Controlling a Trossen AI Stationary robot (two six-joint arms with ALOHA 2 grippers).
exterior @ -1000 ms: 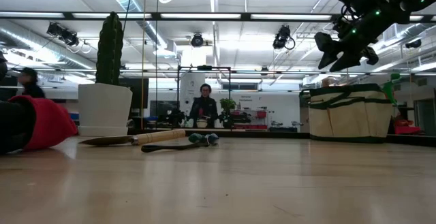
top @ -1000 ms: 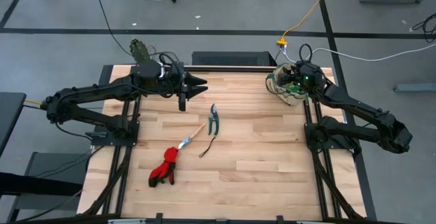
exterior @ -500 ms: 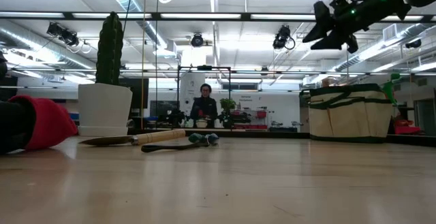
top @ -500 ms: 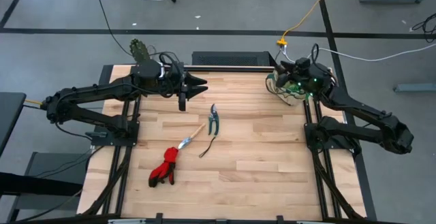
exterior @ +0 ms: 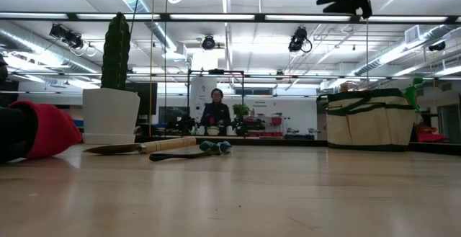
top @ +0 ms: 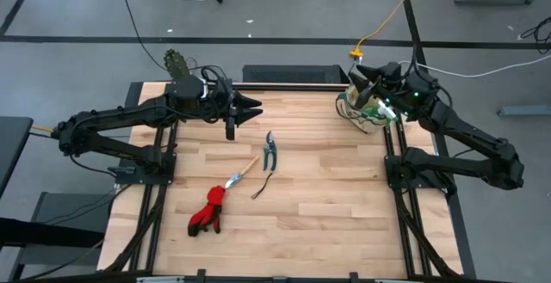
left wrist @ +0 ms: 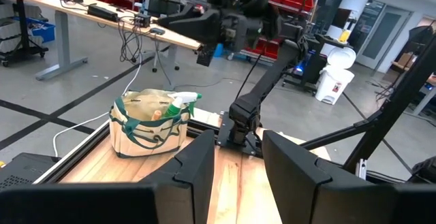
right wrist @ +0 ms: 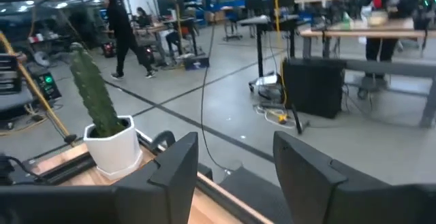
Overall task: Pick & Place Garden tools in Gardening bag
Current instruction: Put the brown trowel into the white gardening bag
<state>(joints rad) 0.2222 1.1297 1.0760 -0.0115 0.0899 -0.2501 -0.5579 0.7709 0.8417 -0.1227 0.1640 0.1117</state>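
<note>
The beige gardening bag [top: 362,113] with green trim stands at the table's far right corner, and the green sprayer [left wrist: 178,103] sticks out of its top. My right gripper [top: 360,78] hovers open and level above the bag, holding nothing. Pruning shears [top: 269,150], a wooden-handled trowel [top: 244,173], a thin dark cord [top: 263,185] and red gloves [top: 207,212] lie flat on the table's middle. My left gripper [top: 255,107] hangs open above the far left part of the table, pointing toward the bag, well above the shears.
A white pot with a cactus [top: 176,64] stands at the table's far left corner, behind my left arm. In the low view the bag [exterior: 367,118] stands right and the pot [exterior: 112,114] left. Bare wood lies toward the near edge and right of the tools.
My right gripper has risen from just over the bag's mouth to well above it. It has tipped up from slanting down to level and now points toward the table's left. Its fingers stay apart. The bag and the tools have not moved.
</note>
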